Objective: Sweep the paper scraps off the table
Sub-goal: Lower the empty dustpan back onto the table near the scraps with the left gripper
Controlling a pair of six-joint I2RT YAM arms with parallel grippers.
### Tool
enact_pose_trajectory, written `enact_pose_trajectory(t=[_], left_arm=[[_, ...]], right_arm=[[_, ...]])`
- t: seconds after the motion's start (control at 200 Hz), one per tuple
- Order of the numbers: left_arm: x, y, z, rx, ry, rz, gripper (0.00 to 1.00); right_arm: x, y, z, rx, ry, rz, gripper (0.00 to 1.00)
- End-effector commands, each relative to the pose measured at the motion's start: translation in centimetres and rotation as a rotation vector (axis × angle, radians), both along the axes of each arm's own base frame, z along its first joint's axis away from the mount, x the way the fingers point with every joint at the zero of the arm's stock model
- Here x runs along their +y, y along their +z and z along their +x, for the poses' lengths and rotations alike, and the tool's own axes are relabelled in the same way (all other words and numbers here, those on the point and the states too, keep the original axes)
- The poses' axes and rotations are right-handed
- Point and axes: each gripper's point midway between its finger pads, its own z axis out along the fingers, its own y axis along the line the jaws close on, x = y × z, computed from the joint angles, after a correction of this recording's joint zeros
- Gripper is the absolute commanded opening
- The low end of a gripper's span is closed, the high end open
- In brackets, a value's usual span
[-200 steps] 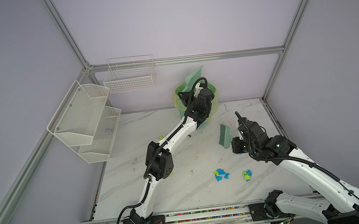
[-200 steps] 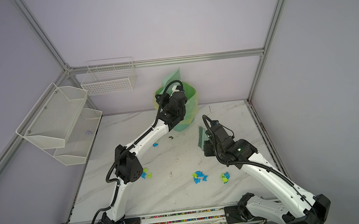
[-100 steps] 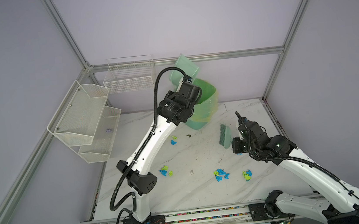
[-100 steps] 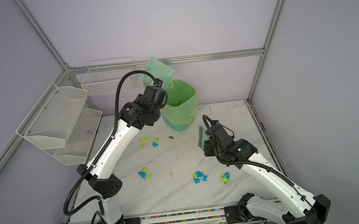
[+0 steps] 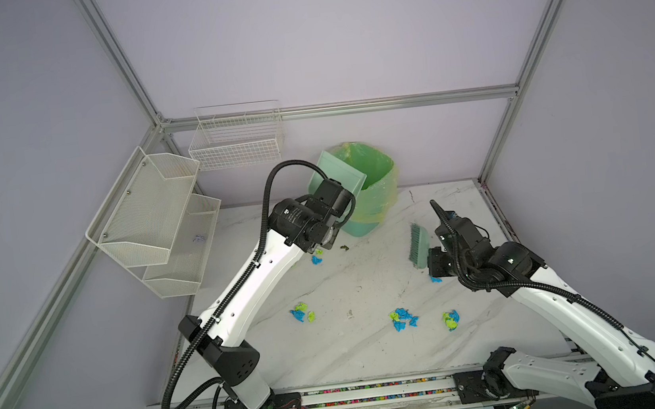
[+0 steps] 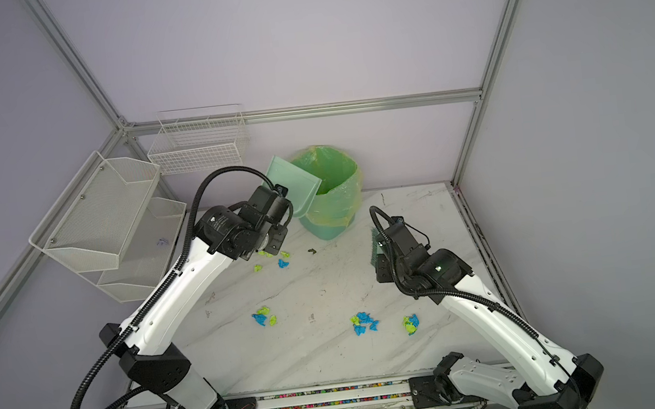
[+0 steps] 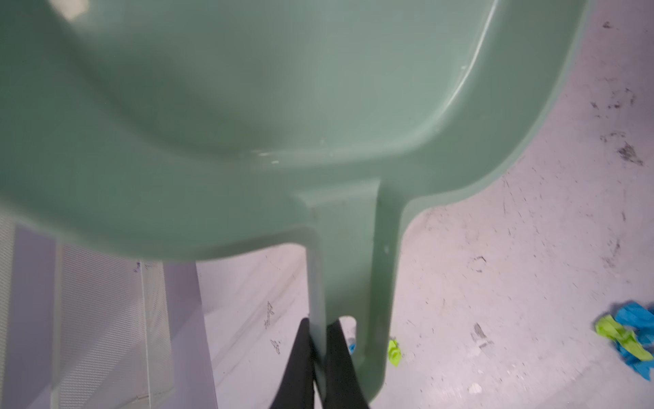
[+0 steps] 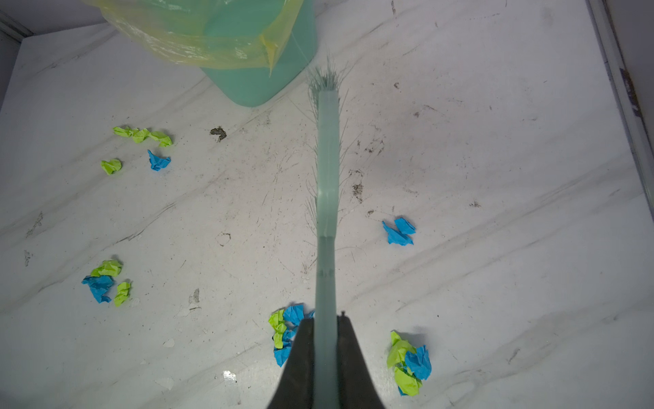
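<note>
- bin (image 5: 365,220) at back middle of table (image 5: 333,358); dustpan (image 5: 341,171) tilted at its rim, blocking the left approach.
- left arm (image 5: 251,288) slants over the left side; mesh racks (image 5: 153,215) jut from left wall.
- brush (image 5: 418,247) sticks out right of bin, open strip between them.
- paper scraps (image 5: 402,320) lie low near front; bare marble mid-centre, passable.

Left gripper (image 5: 329,202): I have it raised beside the bin (image 5: 377,196), carrying the dustpan (image 5: 341,171).
Dustpan: tilted, one corner over the bin's opening.
Right gripper (image 5: 431,263): I hold the brush (image 5: 418,245) raised, right of the bin.
Paper scraps (image 5: 403,319): blue and yellow-green clusters spread across the table (image 5: 333,354), one blue bit by my left wrist.
</note>
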Motion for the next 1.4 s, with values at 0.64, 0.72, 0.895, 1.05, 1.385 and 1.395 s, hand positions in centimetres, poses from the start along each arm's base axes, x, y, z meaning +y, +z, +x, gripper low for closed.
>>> enact_pose_trajectory(t=[0.64,0.72,0.895,1.05,1.385,1.395], left_arm=[[-4.4,-18.2,-13.1,0.631,-0.146,-0.398,0.00],[-4.4,-19.8,-13.1,0.647,-0.136,-0.386,0.00],[-5.1,-22.4,-11.9,0.652,-0.125,-0.361,0.00],[-5.9,-24.7,-11.0,0.667,-0.118,-0.344,0.00],[-6.9,-28.6,-10.2,0.710,-0.092,-0.323,0.00],[-6.9,-28.7,-10.2,0.711,-0.091,-0.322,0.00]], right_arm=[[0.8,2.4,1.1,0.022,-0.035,0.035,0.00],[1.0,2.2,1.2,0.030,-0.028,0.033,0.00],[2.2,0.6,1.7,0.057,0.003,0.045,0.00],[3.8,-0.7,2.5,0.068,0.026,0.093,0.00],[6.5,-2.4,3.9,0.086,0.064,0.175,0.00],[6.6,-2.4,3.9,0.085,0.065,0.178,0.00]])
